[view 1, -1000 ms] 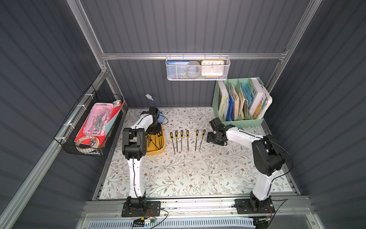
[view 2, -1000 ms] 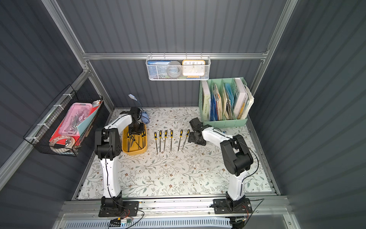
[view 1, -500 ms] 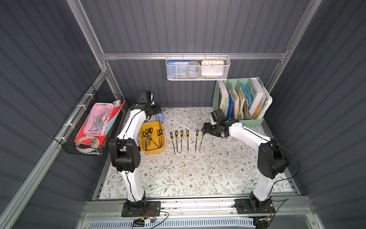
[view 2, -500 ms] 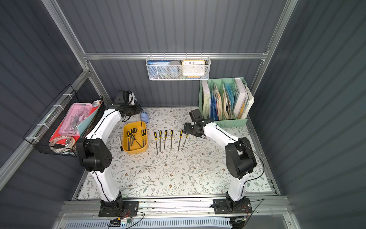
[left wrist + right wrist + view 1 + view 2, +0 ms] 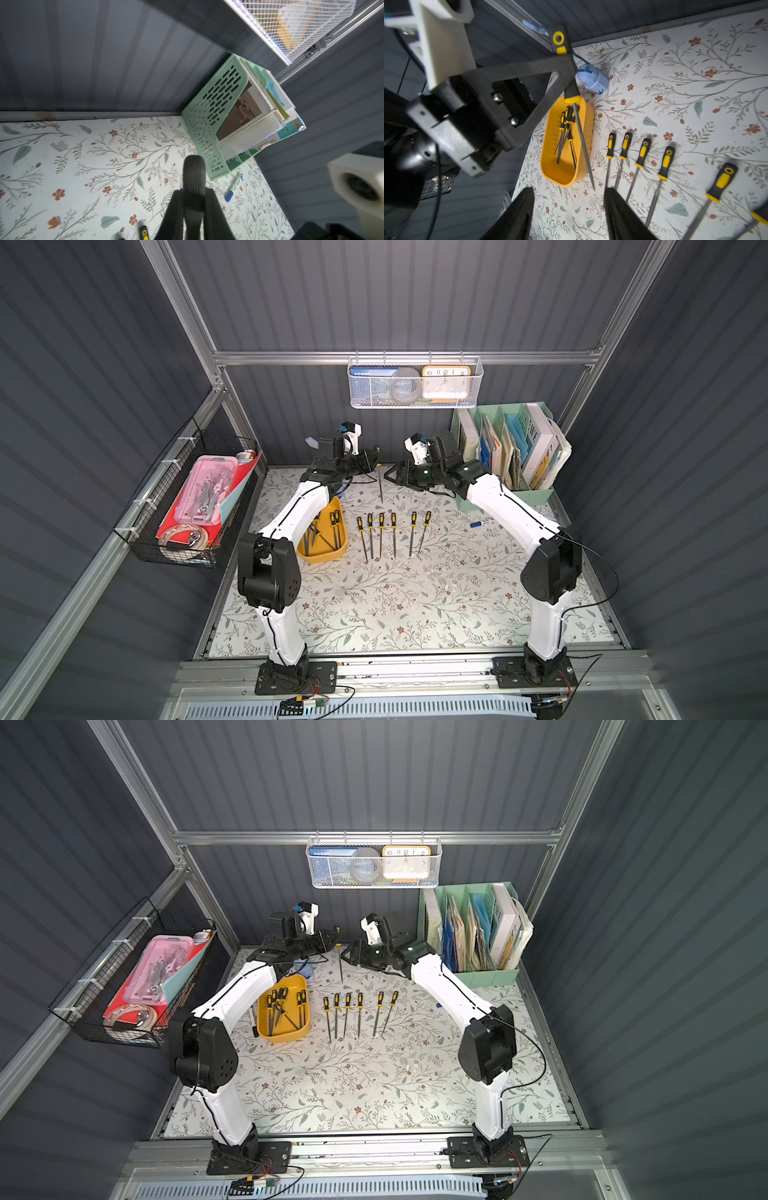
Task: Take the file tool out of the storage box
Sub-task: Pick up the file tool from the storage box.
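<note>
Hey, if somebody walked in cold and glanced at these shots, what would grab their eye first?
Most striking is the file dangling blade-down above the back of the floral mat, pinched by its handle in the left gripper, with the open right gripper facing it. Next comes the mustard-yellow storage box at the mat's left edge, more files inside, and the row of six files on the mat beside it.

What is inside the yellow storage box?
Several black-and-yellow-handled files, lying crossed. The left arm hides part of the storage box, so the exact count is unclear.
</note>
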Available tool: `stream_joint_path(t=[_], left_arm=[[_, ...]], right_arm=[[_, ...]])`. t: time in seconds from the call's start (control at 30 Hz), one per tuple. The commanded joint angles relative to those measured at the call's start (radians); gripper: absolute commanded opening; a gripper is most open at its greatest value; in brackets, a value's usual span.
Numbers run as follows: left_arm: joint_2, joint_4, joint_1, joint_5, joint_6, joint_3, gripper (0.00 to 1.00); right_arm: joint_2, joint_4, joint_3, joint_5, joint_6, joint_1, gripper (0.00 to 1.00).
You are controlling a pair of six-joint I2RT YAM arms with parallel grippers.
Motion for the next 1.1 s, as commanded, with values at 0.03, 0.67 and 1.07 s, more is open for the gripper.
stream_joint_path(t=[0.03, 0.67, 1.07], left_arm=[[-0.017, 0.084, 0.003, 0.034, -0.048, 0.0, 0.0], [-0.054, 0.1, -0.039, 0.062, -0.062, -0.044, 0.0], [-0.054, 0.043, -0.039, 0.014, -0.018, -0.018, 0.98]], right_arm=[[0.068, -0.086, 0.079, 0.034, -0.013, 0.005, 0.57], [0.165, -0.085, 0.216, 0.082, -0.028, 0.02, 0.05], [0.016, -0.084, -0.036, 0.187, -0.031, -0.008, 0.0]])
